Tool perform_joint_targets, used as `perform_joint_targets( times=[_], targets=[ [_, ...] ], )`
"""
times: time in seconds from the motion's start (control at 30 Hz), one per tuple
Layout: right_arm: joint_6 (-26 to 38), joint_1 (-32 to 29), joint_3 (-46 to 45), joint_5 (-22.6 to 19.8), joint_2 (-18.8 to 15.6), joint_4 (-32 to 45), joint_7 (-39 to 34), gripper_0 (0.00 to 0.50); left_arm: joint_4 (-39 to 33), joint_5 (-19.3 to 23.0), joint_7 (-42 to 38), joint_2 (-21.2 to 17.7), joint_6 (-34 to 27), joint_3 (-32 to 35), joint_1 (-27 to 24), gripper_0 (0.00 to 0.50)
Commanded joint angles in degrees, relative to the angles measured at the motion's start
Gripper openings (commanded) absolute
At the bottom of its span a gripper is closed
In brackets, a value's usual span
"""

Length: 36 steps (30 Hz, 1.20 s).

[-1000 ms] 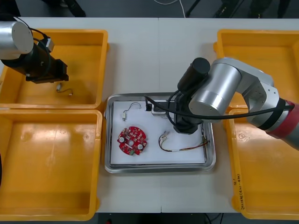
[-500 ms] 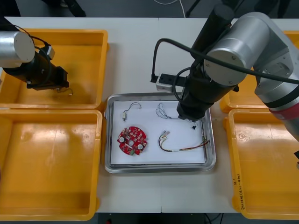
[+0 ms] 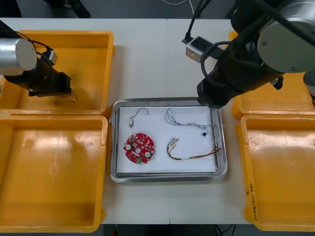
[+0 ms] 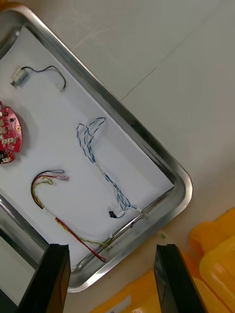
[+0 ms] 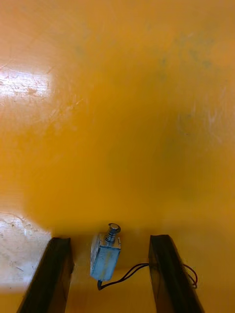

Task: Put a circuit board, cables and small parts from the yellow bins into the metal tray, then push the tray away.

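My left gripper [image 3: 60, 89] is down in the far left yellow bin [image 3: 88, 44]. In the left wrist view it [image 5: 108, 242] stands open around a small metal part [image 5: 105, 255] with a black wire, whose sides are clear of both fingers. My right gripper [image 3: 209, 100] hangs open above the far right rim of the metal tray [image 3: 114, 142], nothing between its fingers [image 4: 54, 276]. In the tray [image 4: 164, 159] lie a round red circuit board [image 3: 139, 147], a blue and white cable [image 4: 105, 171], a red and yellow cable [image 4: 58, 217] and a small metal part [image 4: 18, 77].
The near left bin [image 3: 49, 172] and near right bin [image 3: 280, 172] flank the tray. The far right bin [image 3: 290, 49] lies partly under my right arm. Bare table stretches beyond the tray's far edge, between the two far bins.
My right arm has lifted out of the tray and pulled back to the far right, leaving the blue and white cable lying there. The left gripper has barely shifted over its small part.
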State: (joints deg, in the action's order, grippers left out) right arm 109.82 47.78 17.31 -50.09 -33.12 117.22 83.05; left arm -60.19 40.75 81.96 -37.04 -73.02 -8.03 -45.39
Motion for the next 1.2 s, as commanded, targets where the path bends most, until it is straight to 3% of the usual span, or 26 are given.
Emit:
perform_joint_targets(
  times=[0.03,0.4,0.63,0.97,1.2],
  targets=[
    [0.2,-0.1,-5.4,-3.1,-4.2,2.1,-8.8,0.5,-1.5,-0.4,6.2,0.5,0.9,-0.9,0.7,0.0],
    [0.2,-7.4,-13.9,-5.1,-14.0,3.2,-21.0,0.5,-2.4,-0.6,6.1,0.5,0.5,-0.8,0.7,0.0],
    [0.2,-13.4,-19.6,-4.1,-18.8,3.4,-23.7,0.5,-8.1,-1.9,5.0,0.0,-7.8,2.7,0.7,0.0],
    [0.2,-22.6,-26.3,-0.6,-21.4,3.5,-23.6,0.5,-19.0,-4.4,0.8,0.5,-20.8,7.3,0.7,0.0],
    [0.2,-26.6,-30.8,-0.3,-21.3,1.0,-22.8,0.5,-29.1,-6.4,-6.8,3.7,-29.7,8.4,0.7,0.0]
  ],
)
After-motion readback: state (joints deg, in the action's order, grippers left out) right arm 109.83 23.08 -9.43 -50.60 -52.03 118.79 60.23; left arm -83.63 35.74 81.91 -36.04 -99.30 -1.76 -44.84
